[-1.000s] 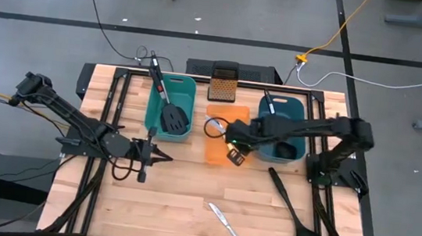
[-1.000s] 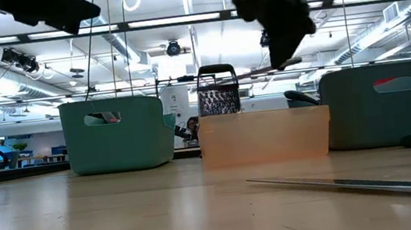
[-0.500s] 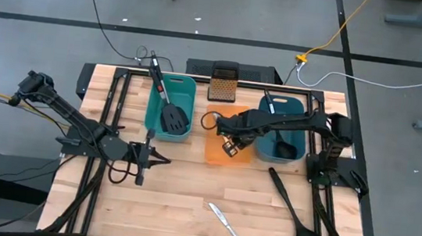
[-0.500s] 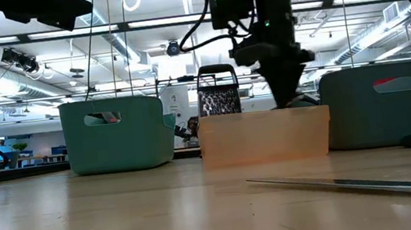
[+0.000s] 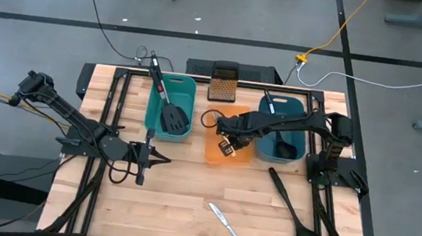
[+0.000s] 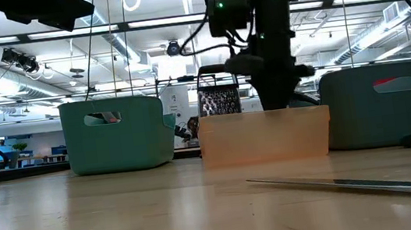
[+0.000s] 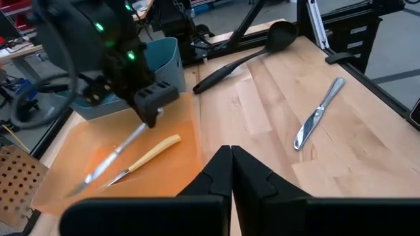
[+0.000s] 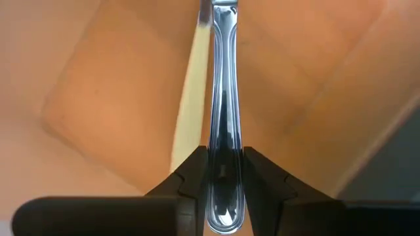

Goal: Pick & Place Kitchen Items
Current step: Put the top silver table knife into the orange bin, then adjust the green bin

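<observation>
Right hand (image 8: 223,172) around silver knife (image 8: 223,98)

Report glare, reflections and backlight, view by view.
Low view: bright ceiling lights behind leave the right arm a dark silhouette over the orange bin. Right wrist view: the held knife, in the right gripper, mirrors a dark streak. Left wrist view: the table knife gleams pale beyond the shut left gripper. High view: even light, no glare.
</observation>
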Robot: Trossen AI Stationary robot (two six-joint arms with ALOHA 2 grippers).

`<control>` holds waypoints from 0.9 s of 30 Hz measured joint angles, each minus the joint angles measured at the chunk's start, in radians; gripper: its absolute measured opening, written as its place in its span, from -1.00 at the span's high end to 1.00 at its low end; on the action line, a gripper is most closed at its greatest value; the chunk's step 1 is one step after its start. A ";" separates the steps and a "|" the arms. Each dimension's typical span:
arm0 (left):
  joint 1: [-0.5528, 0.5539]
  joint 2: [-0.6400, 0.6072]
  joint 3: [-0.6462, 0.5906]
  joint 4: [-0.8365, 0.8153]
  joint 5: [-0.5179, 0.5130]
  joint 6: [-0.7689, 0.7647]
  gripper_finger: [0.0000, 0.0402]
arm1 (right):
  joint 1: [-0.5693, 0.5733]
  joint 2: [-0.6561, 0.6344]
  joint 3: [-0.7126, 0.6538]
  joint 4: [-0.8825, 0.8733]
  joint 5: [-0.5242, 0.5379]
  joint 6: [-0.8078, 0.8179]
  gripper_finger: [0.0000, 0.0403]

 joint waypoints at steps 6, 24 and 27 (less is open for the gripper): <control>0.000 0.000 0.000 0.000 0.000 0.000 0.91 | -0.022 0.000 -0.113 0.163 -0.036 -0.012 0.62; 0.000 0.000 0.000 0.001 0.000 0.004 0.93 | -0.037 -0.004 -0.153 0.242 0.036 -0.084 -0.02; 0.000 0.000 0.000 0.000 0.000 -0.005 0.92 | -0.035 -0.010 -0.123 0.245 0.038 -0.128 -0.05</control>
